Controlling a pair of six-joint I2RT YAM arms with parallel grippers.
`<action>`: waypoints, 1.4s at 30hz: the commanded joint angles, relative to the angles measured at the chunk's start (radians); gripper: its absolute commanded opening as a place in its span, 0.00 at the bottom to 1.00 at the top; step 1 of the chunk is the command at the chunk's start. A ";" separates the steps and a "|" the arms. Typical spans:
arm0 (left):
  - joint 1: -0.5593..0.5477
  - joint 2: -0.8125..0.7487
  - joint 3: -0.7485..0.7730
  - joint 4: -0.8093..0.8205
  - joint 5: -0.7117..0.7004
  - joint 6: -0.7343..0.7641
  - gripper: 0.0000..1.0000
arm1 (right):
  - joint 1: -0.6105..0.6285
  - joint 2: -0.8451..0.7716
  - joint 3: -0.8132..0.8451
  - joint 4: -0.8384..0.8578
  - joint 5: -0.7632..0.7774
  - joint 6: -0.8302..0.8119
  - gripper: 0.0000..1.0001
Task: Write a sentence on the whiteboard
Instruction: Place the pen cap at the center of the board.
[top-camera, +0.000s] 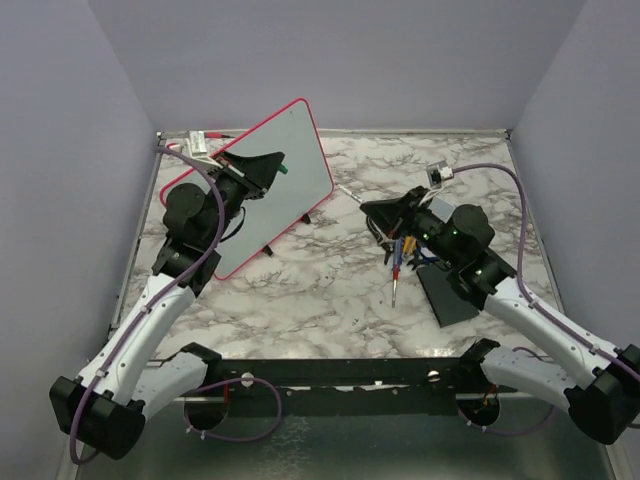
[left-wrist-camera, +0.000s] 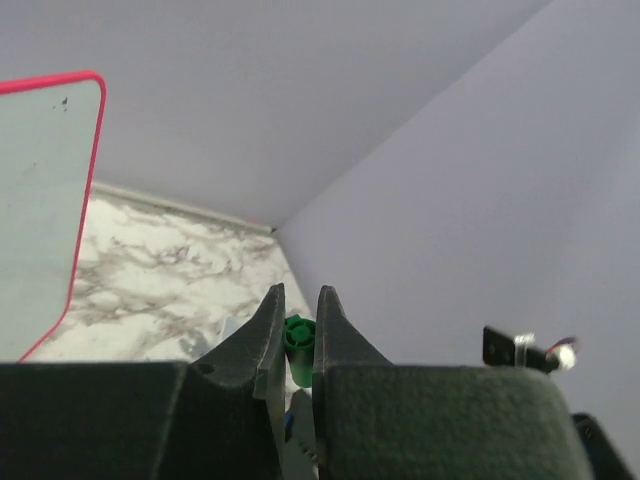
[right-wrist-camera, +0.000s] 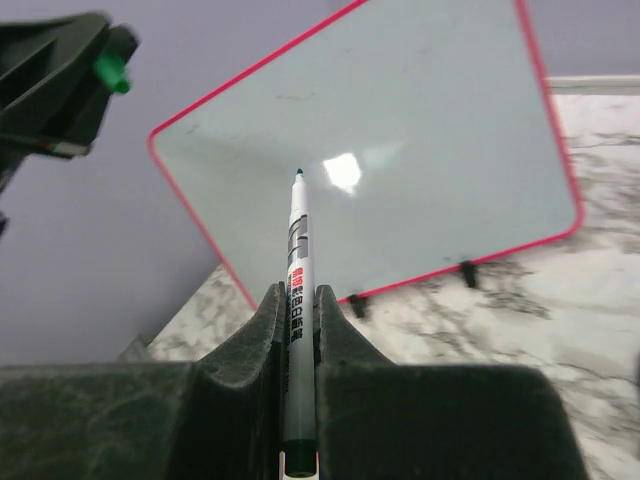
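At the worktop's (top-camera: 330, 290) rear left the whiteboard (top-camera: 300, 165) is propped tilted, a green cap (left-wrist-camera: 298, 335) is pinched in the left pincer (left-wrist-camera: 298, 300) and an uncapped marker (right-wrist-camera: 298, 250) is clamped in the right pincer (right-wrist-camera: 298, 290), well apart from the board, so writing is judged unstarted and the tip must next be brought against it.

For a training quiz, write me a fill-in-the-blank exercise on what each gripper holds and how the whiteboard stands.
1. The right gripper is shut on an uncapped ___ whose tip points at the whiteboard.
2. The left gripper is shut on a small ___ cap.
3. The whiteboard stands tilted on small black ___ on the marble-patterned table.
Missing words: marker; green; feet.
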 joint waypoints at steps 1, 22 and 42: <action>-0.080 0.039 0.061 -0.320 0.068 0.295 0.00 | -0.146 -0.022 0.020 -0.128 -0.015 -0.032 0.01; -0.522 0.521 -0.076 -0.193 -0.166 0.360 0.00 | -0.413 -0.160 -0.096 -0.141 -0.139 -0.019 0.01; -0.591 0.767 -0.031 -0.128 -0.227 0.396 0.28 | -0.413 -0.204 -0.122 -0.213 -0.112 -0.054 0.01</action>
